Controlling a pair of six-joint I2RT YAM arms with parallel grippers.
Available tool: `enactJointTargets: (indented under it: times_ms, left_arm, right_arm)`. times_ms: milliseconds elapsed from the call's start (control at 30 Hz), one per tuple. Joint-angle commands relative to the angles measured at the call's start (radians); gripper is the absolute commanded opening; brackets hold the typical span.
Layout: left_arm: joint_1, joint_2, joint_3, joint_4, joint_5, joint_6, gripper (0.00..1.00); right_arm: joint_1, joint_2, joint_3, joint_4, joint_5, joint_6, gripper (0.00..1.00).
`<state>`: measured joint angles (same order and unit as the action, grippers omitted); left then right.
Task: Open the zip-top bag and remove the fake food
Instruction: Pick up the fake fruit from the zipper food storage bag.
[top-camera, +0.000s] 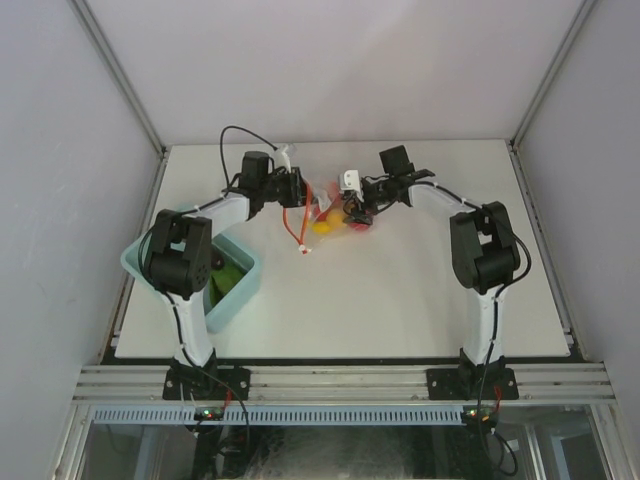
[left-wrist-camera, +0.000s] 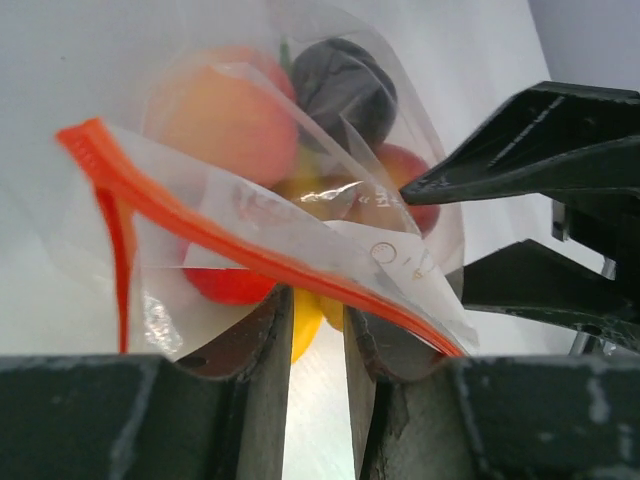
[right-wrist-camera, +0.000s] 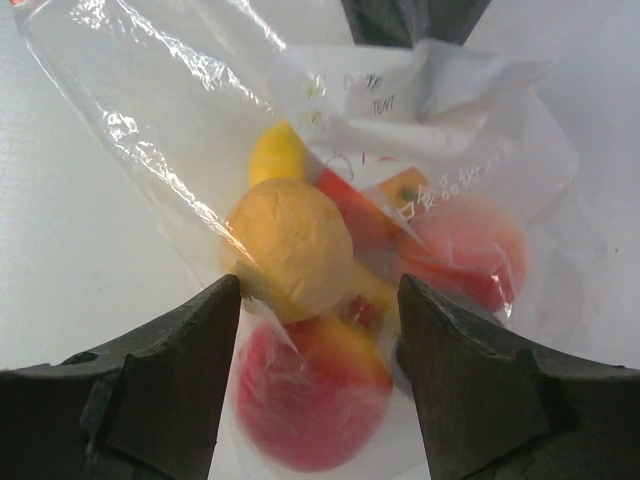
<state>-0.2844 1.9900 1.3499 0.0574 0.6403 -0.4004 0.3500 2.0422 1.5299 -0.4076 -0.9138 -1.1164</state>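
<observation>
The clear zip-top bag (top-camera: 325, 212) lies between my two grippers at the far middle of the table. Its red-orange zip strip (left-wrist-camera: 250, 250) runs just past the tips of my left gripper (left-wrist-camera: 315, 305), whose jaws stand a narrow gap apart with nothing between them. One end of the strip hangs loose, with the white slider (top-camera: 303, 250) on it. Inside the bag is the fake food: an orange-peach fruit (left-wrist-camera: 225, 120), a dark purple piece (left-wrist-camera: 340, 90), a yellow banana (right-wrist-camera: 275, 152) and a red apple (right-wrist-camera: 470, 250). My right gripper (right-wrist-camera: 315, 290) is open, its fingers on either side of the bag's closed end.
A light blue bin (top-camera: 240, 292) holding green pieces (top-camera: 228, 280) sits at the left, beside the left arm. White walls enclose the table on three sides. The right gripper's black fingers (left-wrist-camera: 520, 140) reach in from the right in the left wrist view.
</observation>
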Motion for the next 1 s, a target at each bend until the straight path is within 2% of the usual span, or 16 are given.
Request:
enactJointTargets:
  times_ms: [0, 267, 433, 667, 833, 967]
  left_arm:
    - [-0.006, -0.010, -0.041, 0.141, 0.117, -0.045, 0.31]
    - [-0.023, -0.011, -0.082, 0.135, 0.146, -0.062, 0.41]
    - [-0.029, -0.011, -0.087, 0.105, 0.112, -0.038, 0.52]
    - [-0.054, 0.025, -0.061, 0.087, 0.077, -0.037, 0.60]
    - [-0.055, 0.033, -0.057, 0.070, 0.035, -0.028, 0.61]
    - [-0.054, 0.032, -0.059, 0.077, 0.025, -0.030, 0.53]
  right_arm:
    - [0.022, 0.029, 0.078, -0.034, 0.018, -0.048, 0.63]
    - [0.035, 0.086, 0.171, -0.139, 0.065, -0.058, 0.57]
    - [0.040, 0.119, 0.217, -0.197, 0.081, -0.074, 0.54]
    - [0.044, 0.153, 0.281, -0.283, 0.079, -0.099, 0.43]
    - [0.044, 0.173, 0.308, -0.309, 0.079, -0.101, 0.36]
    - [0.042, 0.206, 0.369, -0.365, 0.100, -0.094, 0.23]
